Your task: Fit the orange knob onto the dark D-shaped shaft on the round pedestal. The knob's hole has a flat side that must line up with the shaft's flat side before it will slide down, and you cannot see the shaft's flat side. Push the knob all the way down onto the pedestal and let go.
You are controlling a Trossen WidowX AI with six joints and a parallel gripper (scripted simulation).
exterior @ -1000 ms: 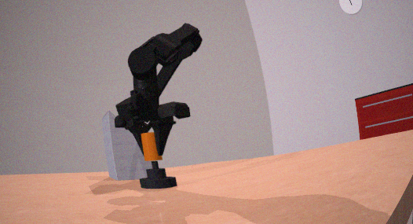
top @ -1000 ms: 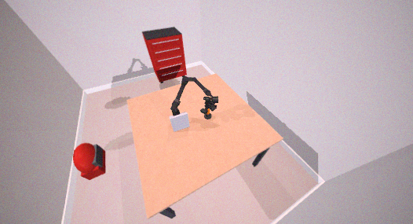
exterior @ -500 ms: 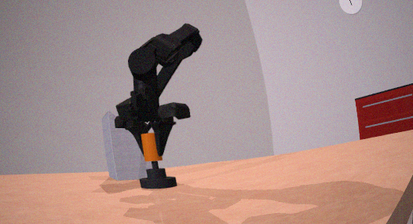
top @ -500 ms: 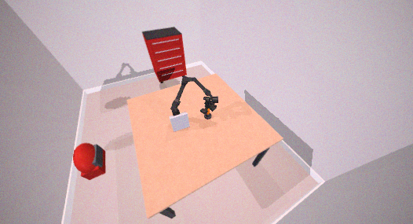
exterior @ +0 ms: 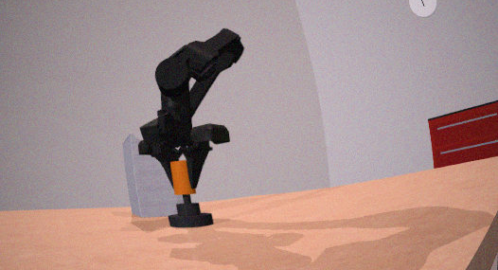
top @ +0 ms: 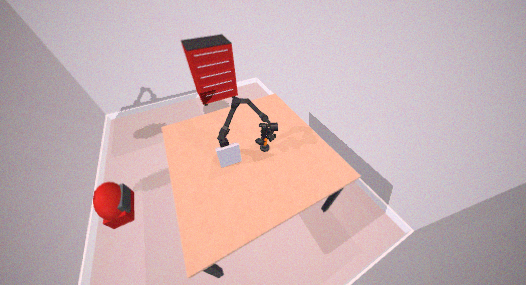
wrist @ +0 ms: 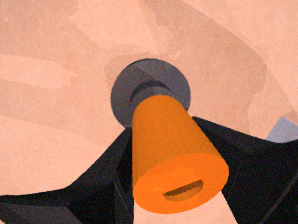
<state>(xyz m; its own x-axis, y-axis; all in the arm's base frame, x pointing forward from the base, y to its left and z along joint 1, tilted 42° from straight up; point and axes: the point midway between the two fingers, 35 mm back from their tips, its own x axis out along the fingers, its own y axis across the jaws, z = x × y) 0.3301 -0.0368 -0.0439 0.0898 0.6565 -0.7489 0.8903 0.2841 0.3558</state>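
The orange knob (exterior: 181,177) (wrist: 170,145) (top: 266,141) is held upright, tilted slightly in the exterior view. My gripper (exterior: 184,181) (wrist: 161,127) is shut on it from both sides. The round dark pedestal (exterior: 191,220) (wrist: 122,95) (top: 264,149) stands on the table under the knob. A short length of the dark shaft (exterior: 186,199) shows between the knob's lower end and the pedestal's raised middle, so the knob is above the pedestal. The slot in the knob's top face shows in the wrist view. The shaft's tip and its flat side are hidden.
A pale grey block (top: 229,155) (exterior: 153,186) (wrist: 284,130) stands upright on the table (top: 260,199) near the arm's base, beside the pedestal. A red drawer cabinet (top: 215,71) (exterior: 466,136) stands beyond the table, and a red rounded object (top: 110,201) is off to the left.
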